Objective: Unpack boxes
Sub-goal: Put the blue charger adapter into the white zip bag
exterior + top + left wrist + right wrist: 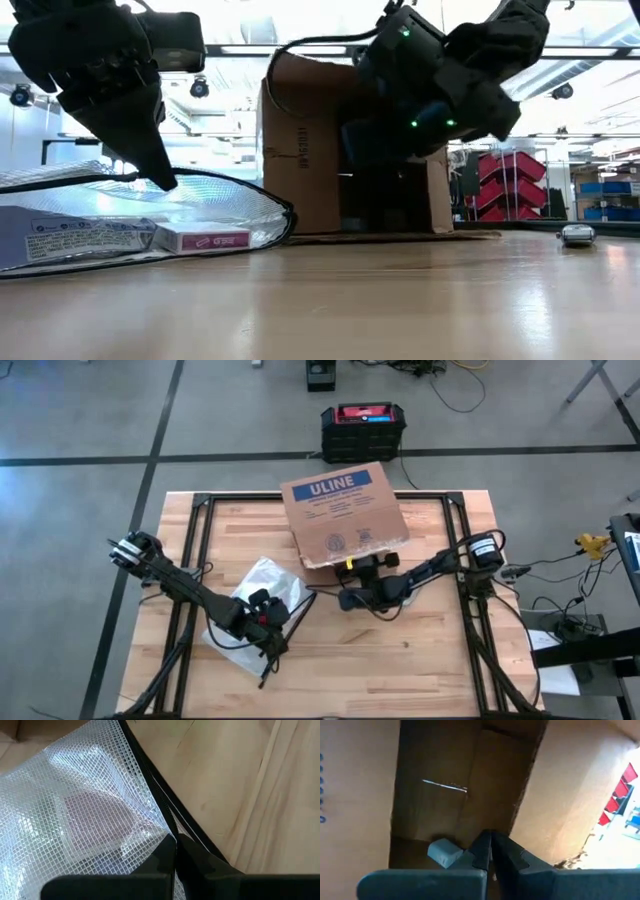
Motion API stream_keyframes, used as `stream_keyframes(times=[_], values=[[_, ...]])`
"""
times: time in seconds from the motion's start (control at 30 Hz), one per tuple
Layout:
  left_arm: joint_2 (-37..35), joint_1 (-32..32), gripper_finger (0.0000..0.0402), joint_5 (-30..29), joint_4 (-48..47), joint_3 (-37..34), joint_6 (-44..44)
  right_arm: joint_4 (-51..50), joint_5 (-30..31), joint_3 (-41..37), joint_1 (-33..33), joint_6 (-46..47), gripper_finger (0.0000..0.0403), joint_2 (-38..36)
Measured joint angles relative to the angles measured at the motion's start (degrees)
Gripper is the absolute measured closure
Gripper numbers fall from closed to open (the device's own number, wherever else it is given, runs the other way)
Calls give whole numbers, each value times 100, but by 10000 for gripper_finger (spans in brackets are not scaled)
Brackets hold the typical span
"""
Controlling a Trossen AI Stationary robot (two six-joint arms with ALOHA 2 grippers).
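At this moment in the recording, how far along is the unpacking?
Partly done. A mesh pouch already lies out on the table, the left gripper shut on its edge. The right gripper is inside the cardboard box, fingers together. A small pale blue item remains inside.

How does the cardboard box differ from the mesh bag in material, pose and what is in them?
The box is opaque brown cardboard; the bag is see-through mesh. The box lies on its side with its opening toward the right end effector; the bag lies flat. A small blue item sits in the box; a pink pack shows in the bag. Both rest on the table.
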Motion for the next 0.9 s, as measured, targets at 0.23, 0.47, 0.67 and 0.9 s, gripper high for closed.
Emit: stream_keyframes(times=[0.23,0.47,0.67,0.9], values=[[0,0,401,3,-1,0,0,-2174,15,-8,213,1741,403,-511],[0,0,401,7,-4,0,0,-6250,-584,-13,271,4651,403,-1104],[0,0,401,7,-2,0,0,-8958,-1285,-68,312,6728,403,-1219],[0,9,401,-114,3,0,61,-6368,-339,-79,849,5711,403,-956]])
